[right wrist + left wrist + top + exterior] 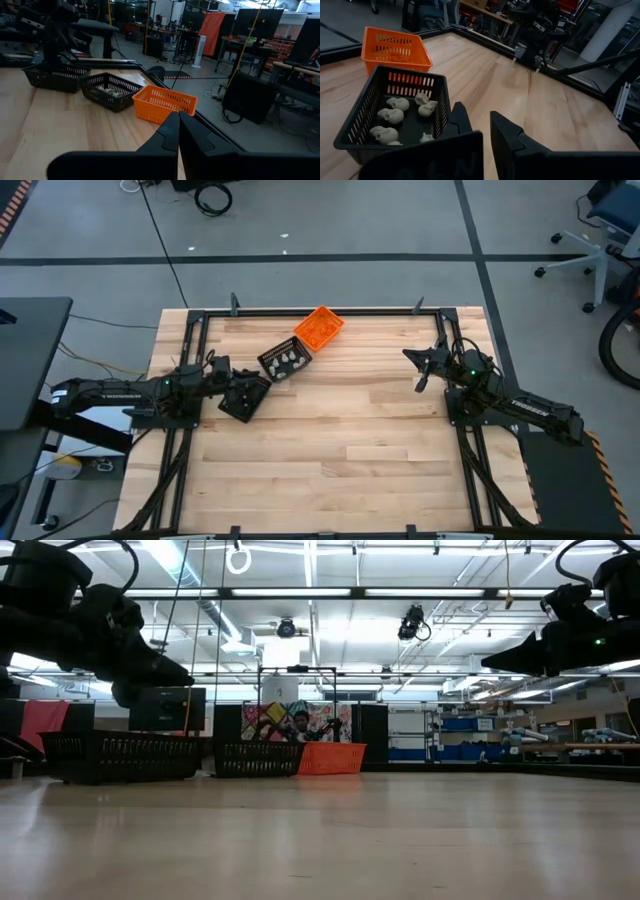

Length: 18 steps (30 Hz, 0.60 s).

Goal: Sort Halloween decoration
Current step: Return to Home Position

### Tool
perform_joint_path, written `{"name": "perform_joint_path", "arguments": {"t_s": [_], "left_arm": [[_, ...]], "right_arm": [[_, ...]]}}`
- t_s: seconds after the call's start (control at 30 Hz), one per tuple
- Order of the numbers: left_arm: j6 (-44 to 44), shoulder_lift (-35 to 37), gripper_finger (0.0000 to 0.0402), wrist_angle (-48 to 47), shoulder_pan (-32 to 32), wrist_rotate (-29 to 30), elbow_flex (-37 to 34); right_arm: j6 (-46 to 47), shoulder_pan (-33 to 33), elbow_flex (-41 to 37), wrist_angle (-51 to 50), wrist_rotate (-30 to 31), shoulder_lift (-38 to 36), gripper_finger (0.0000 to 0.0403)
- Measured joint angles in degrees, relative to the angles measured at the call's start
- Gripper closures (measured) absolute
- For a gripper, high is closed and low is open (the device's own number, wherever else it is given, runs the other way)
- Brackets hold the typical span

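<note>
**Left claw**: fingers slightly parted with bare wood showing between them, holding nothing. It hangs just beside the skull tray, on the side away from the orange tray.

**Right claw**: fingers closed together on nothing, raised off the table. It is well apart from the skull tray, across the table on the orange tray's side.

**Skull tray**: black, rectangular, with slotted walls. It holds about seven whitish skull trinkets lying loose on its floor, in two rough groups.

**Orange tray**: rectangular, with slotted walls, just beside the skull tray at its far end from the left claw. From above its inside shows only orange, and single pieces cannot be told apart.

**Second black tray**: same make, just beside the skull tray on the side opposite the orange tray, under the left arm. Its inside is dark and its contents cannot be told.
</note>
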State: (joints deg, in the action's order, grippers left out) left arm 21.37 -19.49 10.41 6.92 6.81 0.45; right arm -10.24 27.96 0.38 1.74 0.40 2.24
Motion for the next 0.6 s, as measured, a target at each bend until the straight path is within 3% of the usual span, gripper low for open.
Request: {"name": "perform_joint_path", "arguments": {"t_s": [0.47,0.6], "left_arm": [[0.02,0.00,0.0402,0.00,0.00,0.02,-0.02],[0.02,0.00,0.0402,0.00,0.00,0.02,-0.02]], "right_arm": [[0.01,-0.02,0.00,0.00,0.16,0.00,0.0391],[0.00,0.09,0.00,0.11,4.50,-0.28,0.0391]]}}
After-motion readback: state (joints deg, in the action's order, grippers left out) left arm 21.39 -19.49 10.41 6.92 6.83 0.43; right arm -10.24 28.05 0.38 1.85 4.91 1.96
